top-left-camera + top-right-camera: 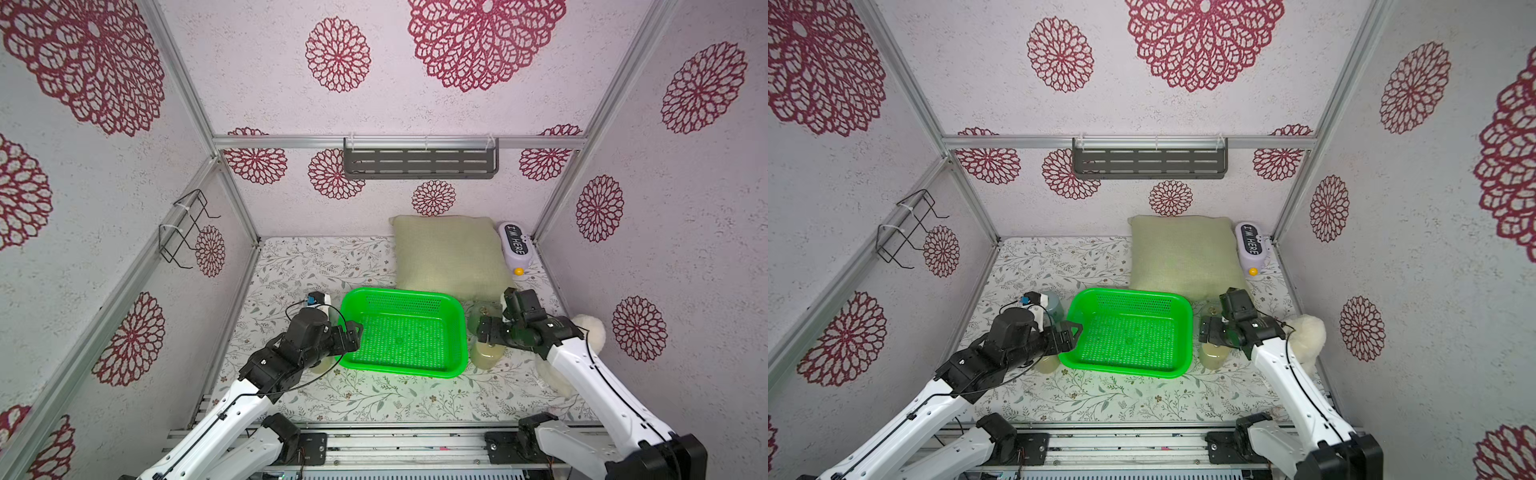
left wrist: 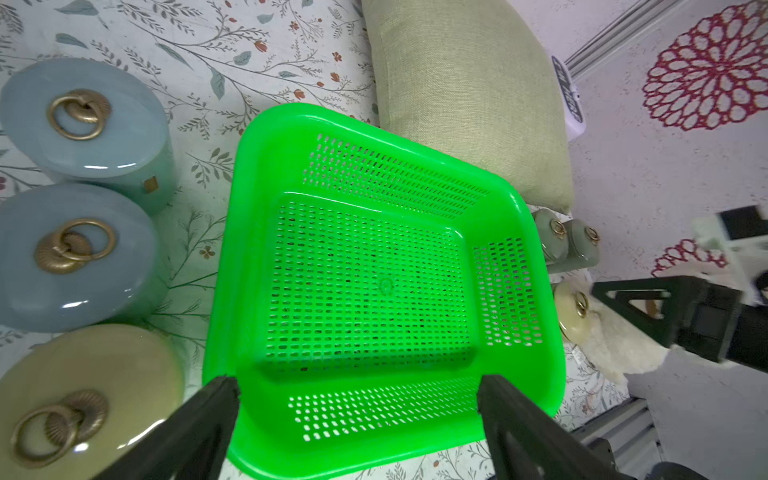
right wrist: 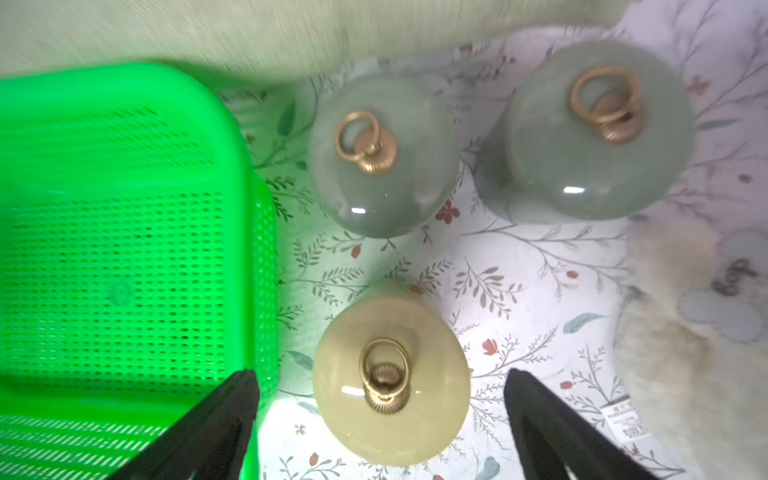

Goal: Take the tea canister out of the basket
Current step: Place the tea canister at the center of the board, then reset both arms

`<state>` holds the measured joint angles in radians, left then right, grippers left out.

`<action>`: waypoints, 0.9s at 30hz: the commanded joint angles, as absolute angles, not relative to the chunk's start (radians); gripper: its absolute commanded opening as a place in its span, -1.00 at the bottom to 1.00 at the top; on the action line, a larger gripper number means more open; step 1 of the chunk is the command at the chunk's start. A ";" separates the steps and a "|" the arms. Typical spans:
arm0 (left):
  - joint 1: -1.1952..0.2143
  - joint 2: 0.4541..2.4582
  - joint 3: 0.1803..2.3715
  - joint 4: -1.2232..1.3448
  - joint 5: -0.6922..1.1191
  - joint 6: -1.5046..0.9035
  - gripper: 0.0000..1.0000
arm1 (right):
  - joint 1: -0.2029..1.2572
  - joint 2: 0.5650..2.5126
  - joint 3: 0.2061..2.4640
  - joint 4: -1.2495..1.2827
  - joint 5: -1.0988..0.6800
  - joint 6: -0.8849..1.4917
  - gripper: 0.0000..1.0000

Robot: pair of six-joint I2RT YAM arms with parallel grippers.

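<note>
Between right fingers [image 3: 220, 419], yellow canister [image 3: 390, 378], beside basket [image 3: 243, 199]

Basket [image 1: 399, 303] free; 3 canisters [image 3: 353, 415] either side

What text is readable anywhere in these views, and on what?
"I'M HERE": dark oval plate on the lavender plastic gadget in the back corner, legible in both top views.
Unreadable: small white printed tag in the right wrist view, too blurred and small.
No other text is visible.

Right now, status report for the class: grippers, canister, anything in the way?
Left gripper open over basket rim. Right gripper open over yellow canister outside. Basket empty, nothing blocking.
</note>
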<state>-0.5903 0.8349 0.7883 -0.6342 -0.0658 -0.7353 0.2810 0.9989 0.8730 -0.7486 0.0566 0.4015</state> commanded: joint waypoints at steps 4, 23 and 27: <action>-0.598 0.909 0.871 -0.689 -0.231 -0.728 0.95 | 0.277 0.864 0.849 -0.538 -0.002 0.431 0.98; -0.229 1.187 0.946 -0.382 -0.587 -0.446 0.95 | 0.270 1.118 0.441 0.700 0.461 0.038 0.99; -0.086 1.215 0.853 -0.183 -0.583 -0.340 0.95 | 0.196 1.199 0.392 0.825 0.480 0.063 0.98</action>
